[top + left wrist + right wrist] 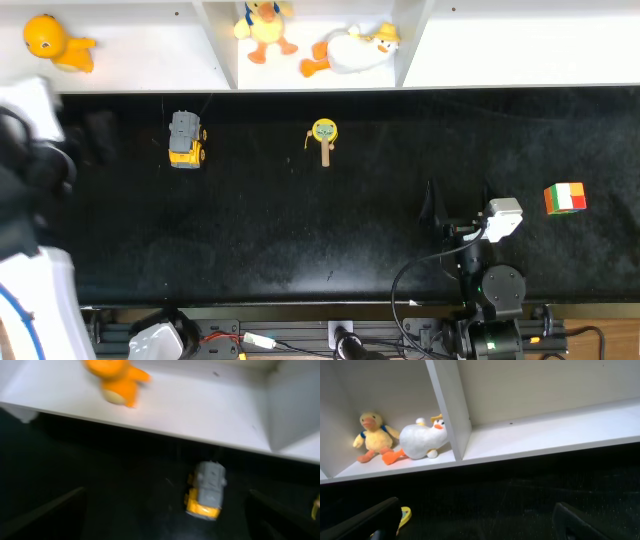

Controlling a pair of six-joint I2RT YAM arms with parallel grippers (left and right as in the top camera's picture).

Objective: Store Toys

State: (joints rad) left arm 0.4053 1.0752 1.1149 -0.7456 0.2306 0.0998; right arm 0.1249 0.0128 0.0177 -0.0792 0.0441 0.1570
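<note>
My left tool (166, 510) hangs above the table (300, 230) with its jaws spread wide and nothing between them or touching them. The grey-and-yellow toy truck (206, 491) stands on the table beneath, closer to one finger than the other. It sits just in front of the white shelf (130, 70), below the compartment that holds the orange duck (112, 377).

I take the step in hand to be picking up this truck. To do it well, I would first shift sideways until the truck sits midway between my fingers, then come straight down. The truck's length points toward the shelf, so my fingers would close on its two long flanks. I would grip low on the body, not on the cab roof, where the pads could slide off. I would also mind the wheels: if one finger arrives first, the truck may roll or turn away, so both should meet it together.

My right tool (470, 527) is held above the table, also with its fingers apart and holding nothing. It faces the empty compartment to the right of the yellow duck plush (370, 435) and the white duck plush (422, 440). The yellow stick toy (324, 138) lies mid-table, and the coloured cube (565, 197) sits off to my right, well apart from both.
</note>
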